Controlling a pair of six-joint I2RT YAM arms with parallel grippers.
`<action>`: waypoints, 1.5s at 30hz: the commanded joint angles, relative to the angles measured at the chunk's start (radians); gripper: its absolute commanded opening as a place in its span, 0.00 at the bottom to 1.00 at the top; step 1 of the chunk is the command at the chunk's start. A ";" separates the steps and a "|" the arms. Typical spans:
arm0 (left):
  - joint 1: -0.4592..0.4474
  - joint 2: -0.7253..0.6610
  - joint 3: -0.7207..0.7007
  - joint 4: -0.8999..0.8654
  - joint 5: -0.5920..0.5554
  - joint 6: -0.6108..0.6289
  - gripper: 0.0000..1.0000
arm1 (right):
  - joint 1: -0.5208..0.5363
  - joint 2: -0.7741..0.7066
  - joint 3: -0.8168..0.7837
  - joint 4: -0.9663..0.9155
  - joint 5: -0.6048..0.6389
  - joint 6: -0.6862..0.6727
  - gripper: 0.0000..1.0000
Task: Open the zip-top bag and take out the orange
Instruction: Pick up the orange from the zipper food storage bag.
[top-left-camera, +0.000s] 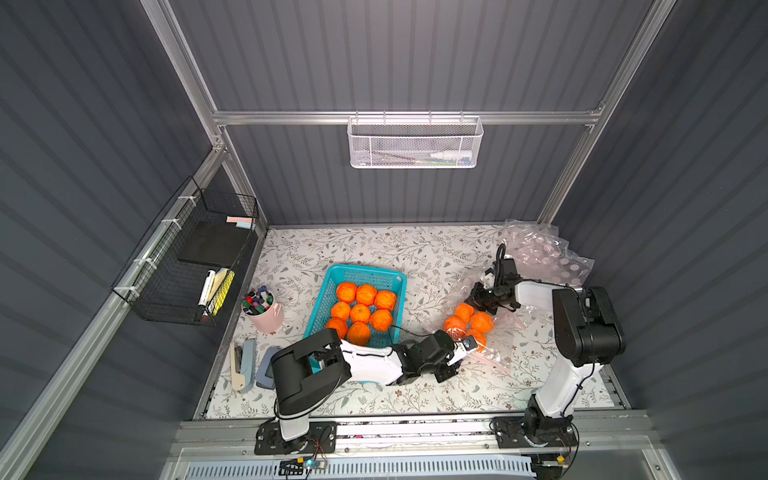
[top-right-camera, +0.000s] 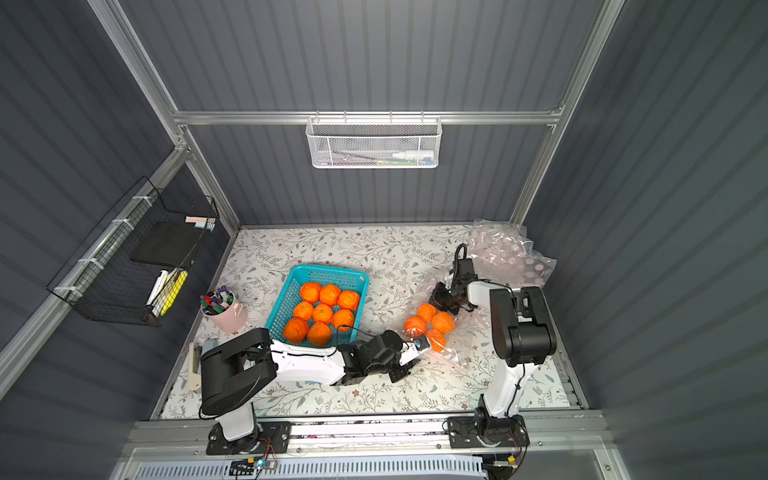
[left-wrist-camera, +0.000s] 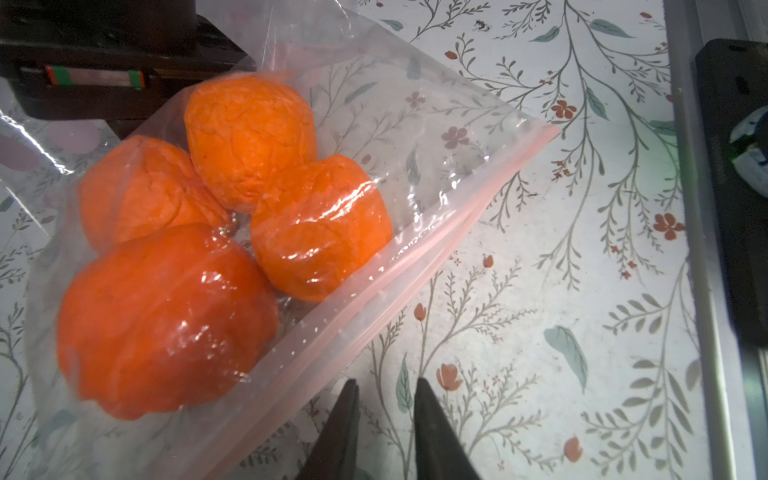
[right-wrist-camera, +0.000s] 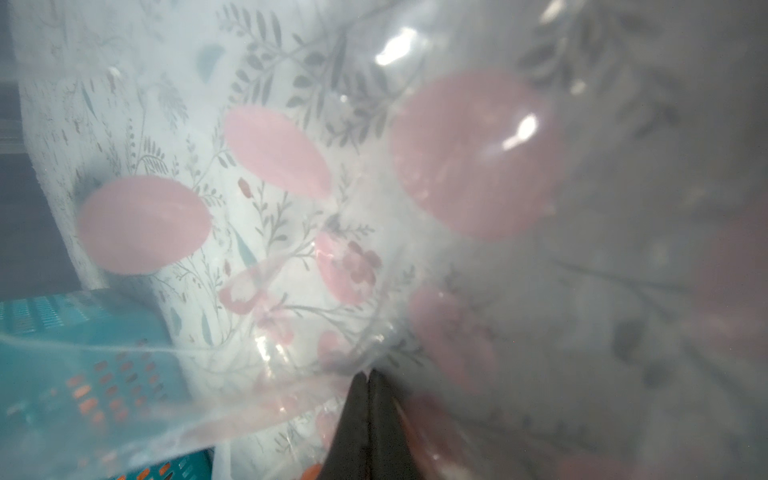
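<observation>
A robot lab cell: grey ribbed panels (top-left-camera: 395, 62) on an aluminium frame (top-left-camera: 407, 117) enclose the bench (top-left-camera: 436, 257); a rail (top-left-camera: 415, 430) along the bench's near edge carries the arms' bolted base plates (top-left-camera: 295, 438).

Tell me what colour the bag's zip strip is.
The zip strip is pale pink; left wrist view.

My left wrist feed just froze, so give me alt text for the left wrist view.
A clear zip-top bag holding four oranges lies on the floral tablecloth, its pink zip strip running diagonally across the picture. The left end effector has its dark fingers slightly parted just beside the strip, with nothing between them.
</observation>
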 joint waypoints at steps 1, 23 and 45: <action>0.008 0.019 0.024 0.059 -0.011 -0.018 0.26 | 0.003 0.012 -0.021 -0.021 -0.012 -0.008 0.05; 0.015 0.121 0.024 0.198 -0.027 -0.062 0.27 | -0.004 0.027 -0.021 -0.013 -0.040 -0.010 0.03; 0.042 0.221 0.092 0.191 -0.035 -0.141 0.43 | -0.006 0.024 -0.017 -0.023 -0.050 -0.012 0.03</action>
